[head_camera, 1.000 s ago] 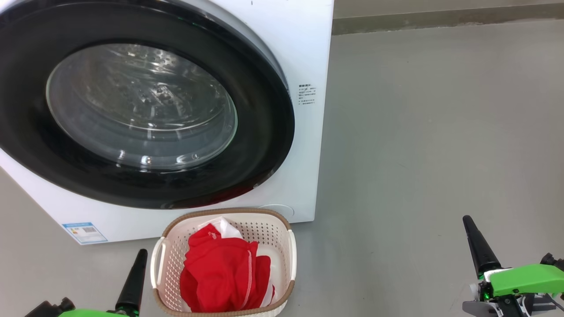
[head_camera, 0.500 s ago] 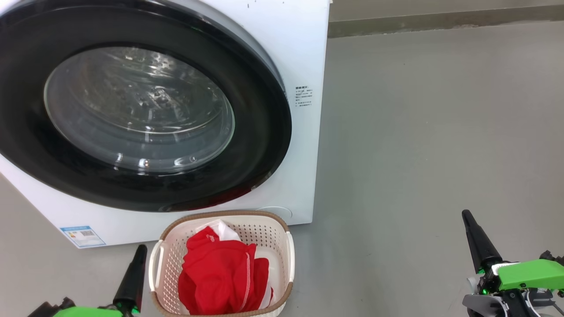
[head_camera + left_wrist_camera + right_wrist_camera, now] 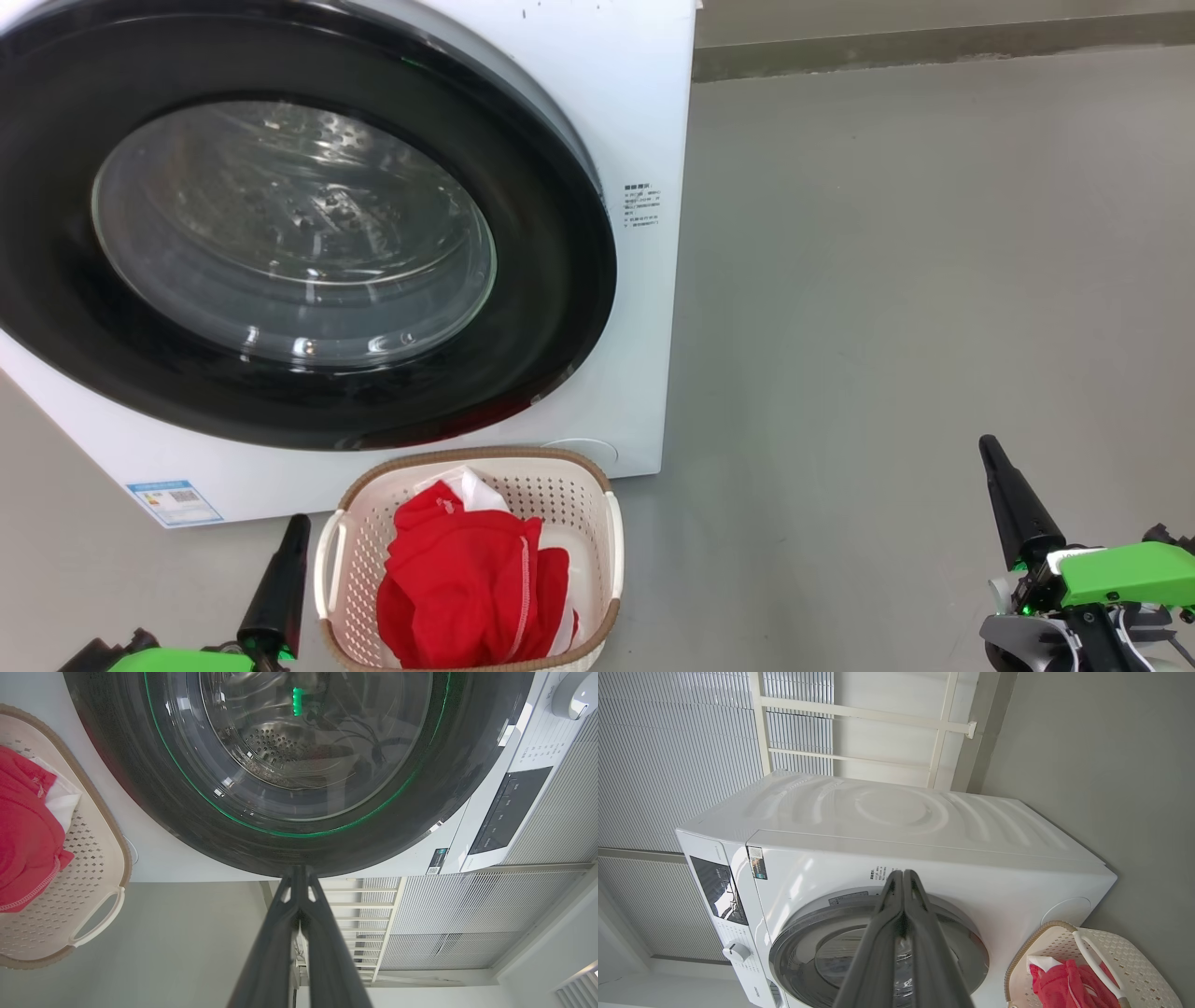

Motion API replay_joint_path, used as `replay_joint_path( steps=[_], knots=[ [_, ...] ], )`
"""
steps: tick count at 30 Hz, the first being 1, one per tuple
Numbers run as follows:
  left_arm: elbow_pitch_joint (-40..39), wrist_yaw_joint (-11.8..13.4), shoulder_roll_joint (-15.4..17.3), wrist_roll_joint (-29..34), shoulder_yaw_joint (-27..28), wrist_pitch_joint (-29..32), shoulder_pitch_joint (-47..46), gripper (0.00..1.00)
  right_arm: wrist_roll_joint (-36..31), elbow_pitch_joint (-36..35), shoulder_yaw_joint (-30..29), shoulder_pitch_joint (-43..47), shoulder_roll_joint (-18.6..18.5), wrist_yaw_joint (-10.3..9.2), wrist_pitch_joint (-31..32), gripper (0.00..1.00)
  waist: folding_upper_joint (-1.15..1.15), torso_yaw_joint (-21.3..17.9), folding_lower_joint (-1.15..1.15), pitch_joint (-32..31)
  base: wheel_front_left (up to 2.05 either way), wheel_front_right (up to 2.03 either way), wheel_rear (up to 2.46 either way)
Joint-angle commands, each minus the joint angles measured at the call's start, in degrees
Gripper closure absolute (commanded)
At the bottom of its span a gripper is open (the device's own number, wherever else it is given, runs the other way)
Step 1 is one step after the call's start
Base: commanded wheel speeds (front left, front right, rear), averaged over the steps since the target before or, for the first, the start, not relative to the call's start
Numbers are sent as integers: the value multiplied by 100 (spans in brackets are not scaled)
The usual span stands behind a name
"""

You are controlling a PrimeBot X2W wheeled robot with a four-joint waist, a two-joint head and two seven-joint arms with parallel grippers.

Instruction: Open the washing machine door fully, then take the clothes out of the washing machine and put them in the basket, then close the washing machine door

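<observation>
The washing machine door (image 3: 560,280) appears shut on the washing machine (image 3: 653,112); the clothes (image 3: 462,588) lie in the basket (image 3: 485,455) at 6 o'clock. Your left gripper (image 3: 297,527), 7 o'clock, and right gripper (image 3: 988,448), 4 o'clock: jaws pressed together, empty. Check that the door sits flush all round before you withdraw.

The left tool (image 3: 293,532) is seen at the lower left of the head view, its two dark fingers pressed together into one taper pointing up and slightly right. The right tool (image 3: 993,459) is held at the lower right, fingers likewise closed and tilted up and to the left, with a green housing (image 3: 1125,571) at the wrist behind them. In the left wrist view the fingertips (image 3: 286,900) are shown meeting without a gap, and the same is shown in the right wrist view.
</observation>
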Motion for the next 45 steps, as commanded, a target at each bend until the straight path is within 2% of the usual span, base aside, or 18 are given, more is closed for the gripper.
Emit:
replay_joint_path(
  steps=[1,45],
  knots=[
    [-118,-40,69,-5,204,29,-229,100,16,-166,84,-242,-75,-3,30,100,0,0,0,0,0,0,0],
    [-117,-40,38,32,249,65,-233,100,-4,-165,60,-244,-58,-3,50,100,0,0,0,0,0,0,0]
  ],
)
